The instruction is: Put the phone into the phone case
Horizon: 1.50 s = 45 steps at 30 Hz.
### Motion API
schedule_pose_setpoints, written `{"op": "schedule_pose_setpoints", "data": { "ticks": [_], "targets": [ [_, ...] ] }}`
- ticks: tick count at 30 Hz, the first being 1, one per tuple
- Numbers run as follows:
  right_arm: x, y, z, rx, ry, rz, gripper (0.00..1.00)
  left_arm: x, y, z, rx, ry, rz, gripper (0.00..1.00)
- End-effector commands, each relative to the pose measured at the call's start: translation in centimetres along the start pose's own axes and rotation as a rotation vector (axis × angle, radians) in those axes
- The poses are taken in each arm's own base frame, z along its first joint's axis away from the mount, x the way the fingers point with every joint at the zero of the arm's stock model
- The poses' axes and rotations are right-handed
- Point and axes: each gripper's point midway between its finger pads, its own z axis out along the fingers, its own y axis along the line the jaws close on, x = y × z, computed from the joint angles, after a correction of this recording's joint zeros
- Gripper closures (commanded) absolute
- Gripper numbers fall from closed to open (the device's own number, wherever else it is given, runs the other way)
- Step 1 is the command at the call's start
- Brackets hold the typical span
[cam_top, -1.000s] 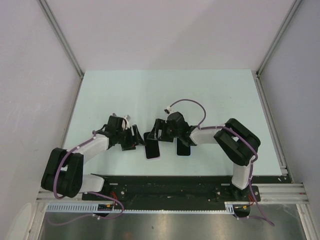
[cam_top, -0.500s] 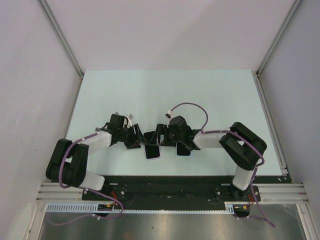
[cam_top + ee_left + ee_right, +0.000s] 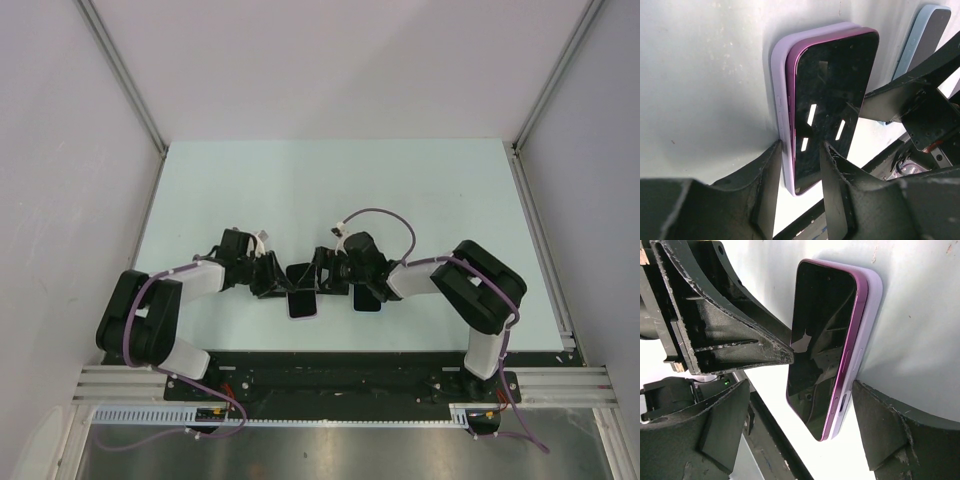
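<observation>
Mid-table, purple phone [image 3: 835,90] in lilac case [image 3: 780,75]; L tool [image 3: 801,150] narrow astride edge (grip unclear), R tool [image 3: 801,385] wide.

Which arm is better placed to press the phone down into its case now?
Left, probably: the left gripper straddles the case edge, one finger over the phone. The right gripper stands open around both.

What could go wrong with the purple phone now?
1. The phone seems to sit crooked in the lilac case, with one long side raised. If the left gripper pinches that edge, the phone might pop out instead of clicking in.
2. The right gripper is open around the same phone, very close to the left one. The two could bump and shove the case sideways.
</observation>
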Motion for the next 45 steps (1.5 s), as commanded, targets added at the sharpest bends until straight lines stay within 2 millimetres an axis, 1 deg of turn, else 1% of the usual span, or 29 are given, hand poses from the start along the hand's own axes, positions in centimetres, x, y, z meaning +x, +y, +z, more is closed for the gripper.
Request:
{"op": "schedule_pose_setpoints", "data": {
  "ticks": [1, 2, 6, 10, 14, 16, 17, 18, 20, 21, 22, 24, 25, 30, 36, 38, 39, 41, 45],
  "targets": [
    [0.1, 3.6, -0.2, -0.188, 0.041, 0.012, 0.13, 1.8, 0.5, 0.4, 0.024, 0.070, -0.039, 0.59],
    [-0.1, 4.5, -0.3, -0.227, 0.033, 0.001, 0.13, 1.8, 0.5, 0.5, 0.022, 0.068, -0.038, 0.59],
    [0.0, 6.6, -0.8, -0.299, 0.039, -0.024, 0.13, 1.8, 0.2, 0.4, 0.035, 0.072, -0.040, 0.61],
    [0.1, 7.4, -1.3, -0.333, 0.053, -0.027, 0.14, 1.8, -0.2, 0.6, 0.065, 0.087, -0.045, 0.62],
    [0.2, 7.7, -1.4, -0.356, 0.054, -0.027, 0.15, 2.0, -0.6, 0.5, 0.088, 0.096, -0.049, 0.62],
    [-0.3, 8.1, -1.6, -0.388, 0.036, -0.028, 0.16, 2.3, -1.0, 0.4, 0.113, 0.105, -0.057, 0.63],
    [-0.2, 7.9, -1.7, -0.391, 0.038, -0.002, 0.16, 2.4, -1.1, 0.4, 0.122, 0.106, -0.060, 0.64],
    [-0.9, 8.1, -2.0, -0.413, 0.012, 0.002, 0.16, 2.6, -1.3, 0.3, 0.133, 0.114, -0.071, 0.64],
    [-1.2, 7.4, -2.0, -0.416, 0.001, 0.056, 0.16, 2.7, -1.6, 0.1, 0.149, 0.111, -0.073, 0.65],
    [-1.8, 7.6, -2.3, -0.443, -0.022, 0.055, 0.16, 3.0, -1.6, 0.0, 0.152, 0.114, -0.078, 0.65],
    [-1.8, 7.2, -2.1, -0.443, -0.022, 0.069, 0.16, 2.9, -1.7, -0.1, 0.156, 0.108, -0.074, 0.65],
    [-2.2, 7.3, -2.4, -0.463, -0.036, 0.091, 0.16, 3.3, -1.6, -0.2, 0.159, 0.115, -0.084, 0.66],
    [-2.2, 6.9, -2.3, -0.460, -0.036, 0.106, 0.17, 3.3, -1.8, -0.2, 0.167, 0.119, -0.085, 0.66],
    [-2.1, 6.4, -2.4, -0.461, -0.040, 0.118, 0.17, 3.7, -1.7, -0.2, 0.172, 0.128, -0.099, 0.68],
    [-2.3, 7.2, -2.8, -0.496, -0.048, 0.112, 0.19, 4.0, -1.5, 0.0, 0.178, 0.141, -0.118, 0.69],
    [-2.4, 7.2, -2.9, -0.503, -0.049, 0.118, 0.19, 4.5, -1.5, 0.0, 0.182, 0.160, -0.137, 0.71],
    [-2.4, 7.3, -2.9, -0.513, -0.051, 0.117, 0.19, 4.1, -1.7, 0.1, 0.198, 0.148, -0.123, 0.71],
    [-2.3, 7.5, -2.9, -0.525, -0.044, 0.131, 0.19, 4.3, -1.8, 0.1, 0.209, 0.152, -0.125, 0.71],
    [-2.3, 7.0, -2.7, -0.526, -0.041, 0.144, 0.20, 4.3, -1.8, 0.2, 0.212, 0.152, -0.125, 0.70]
  ]
}}
